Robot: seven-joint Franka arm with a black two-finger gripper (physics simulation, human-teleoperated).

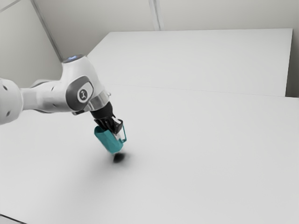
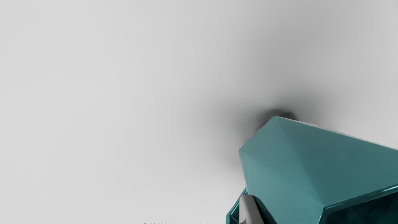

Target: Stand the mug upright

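Mug [image 1: 108, 141]: at gripper [image 1: 115, 129], over table [image 1: 210, 163], in exterior view's left half. Handle [image 1: 125, 135]: on mug side facing exterior view's right. Shadow [image 1: 119, 158]: on table, by mug's lower end.

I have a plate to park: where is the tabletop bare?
The tabletop is bare from the tilted mug to the exterior view's right edge, and below the mug's shadow. The mug, gripper and arm crowd that view's left.
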